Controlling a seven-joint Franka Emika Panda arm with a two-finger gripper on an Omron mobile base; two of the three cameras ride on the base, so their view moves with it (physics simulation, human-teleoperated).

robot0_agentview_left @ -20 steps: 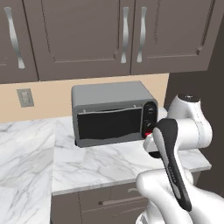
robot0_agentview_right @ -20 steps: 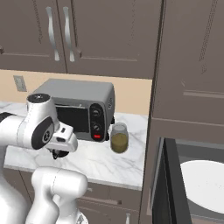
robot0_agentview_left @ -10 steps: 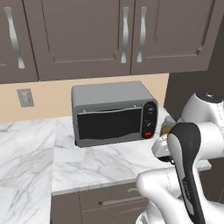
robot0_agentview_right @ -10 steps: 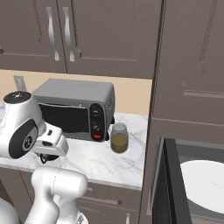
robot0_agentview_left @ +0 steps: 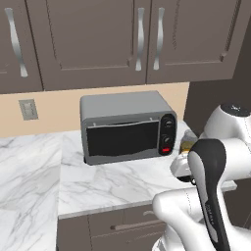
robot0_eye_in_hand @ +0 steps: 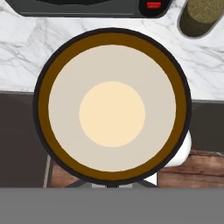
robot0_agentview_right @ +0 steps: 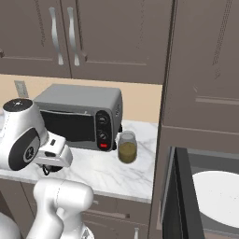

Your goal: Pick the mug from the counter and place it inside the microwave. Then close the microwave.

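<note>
The mug point(robot0_eye_in_hand: 112, 107) is seen from straight above, a black rim around a tan inside, and my gripper is shut on it. It hangs over the front edge of the white marble counter point(robot0_eye_in_hand: 39, 48). From the right base, my gripper point(robot0_agentview_right: 49, 164) sits low at the left, in front of the counter point(robot0_agentview_right: 102, 172), with a dark bit of the mug point(robot0_agentview_right: 46, 170) under the hand. The microwave point(robot0_agentview_right: 205, 163) is at the lower right with its black door point(robot0_agentview_right: 179, 196) swung open and its white turntable plate point(robot0_agentview_right: 219, 196) showing.
A silver toaster oven point(robot0_agentview_left: 125, 127) with knobs stands at the back of the counter point(robot0_agentview_left: 108, 181). An olive-yellow lidded jar point(robot0_agentview_right: 127, 147) stands right of the toaster oven point(robot0_agentview_right: 79, 116), near the tall dark cabinet point(robot0_agentview_right: 205, 70). Wall cabinets hang above.
The arm has drawn back from beside the toaster oven toward the counter's front edge, carrying the mug. The hand now sits lower and closer to the base.
</note>
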